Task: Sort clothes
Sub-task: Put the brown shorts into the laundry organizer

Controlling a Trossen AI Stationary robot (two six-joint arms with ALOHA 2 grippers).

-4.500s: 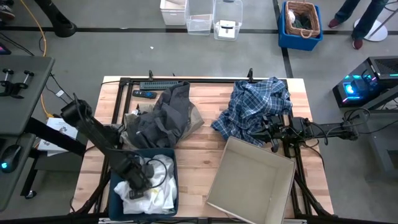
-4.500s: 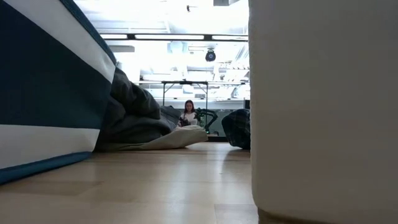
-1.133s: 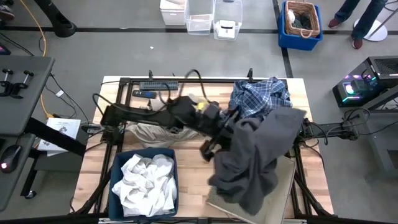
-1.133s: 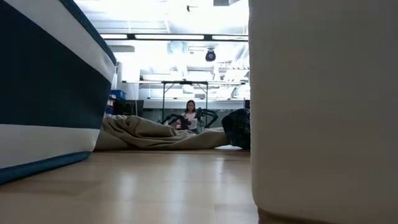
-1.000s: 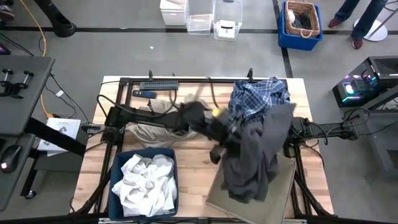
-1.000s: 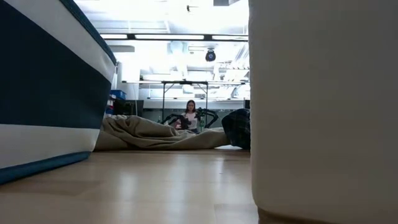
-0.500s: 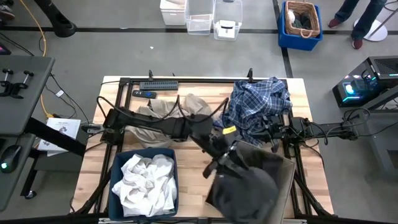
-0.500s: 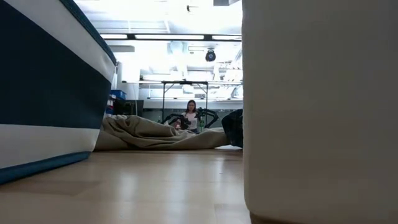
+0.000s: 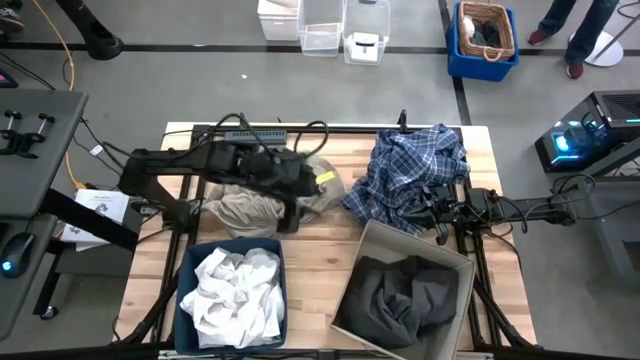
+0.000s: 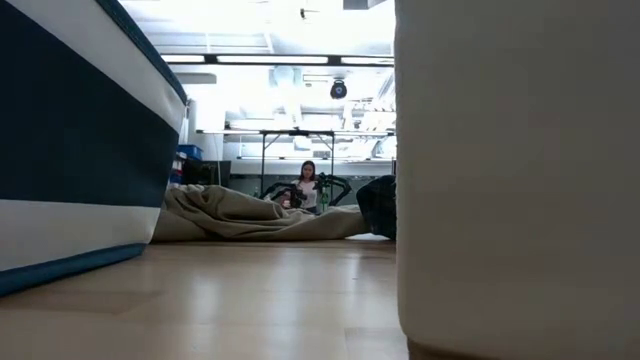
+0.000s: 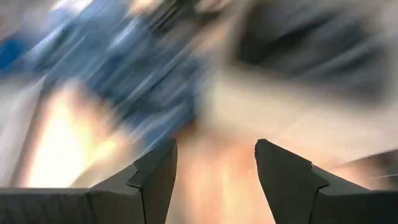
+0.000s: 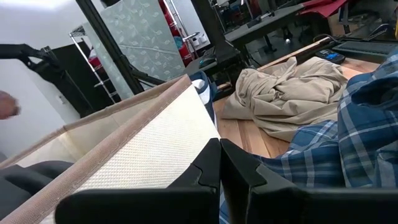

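Note:
The dark grey garment [image 9: 405, 295] lies crumpled inside the tan cardboard box [image 9: 352, 262] at the near right. A tan garment [image 9: 240, 208] is heaped on the wood at the far left, also visible in the low view [image 10: 250, 215]. The blue-and-white plaid shirt [image 9: 410, 172] lies at the far right. White clothes [image 9: 235, 295] fill the dark blue bin [image 9: 182, 290]. My left gripper [image 9: 298, 205] hangs open over the tan garment with nothing between its fingers [image 11: 155, 177]. My right gripper [image 12: 221, 168] is shut beside the plaid shirt [image 12: 348, 143].
The box wall [image 10: 520, 180] and the bin wall [image 10: 80, 150] stand close at the near edge, with bare wood [image 9: 310, 255] between them. A dark remote [image 9: 232, 152] lies at the far left. A person [image 10: 305, 185] sits in the room behind the table.
My left gripper has opened and let go of the dark grey garment, which has fallen crumpled into the cardboard box. The left arm has then swung back toward the table's left and far side, over the tan garment. The box has shifted slightly.

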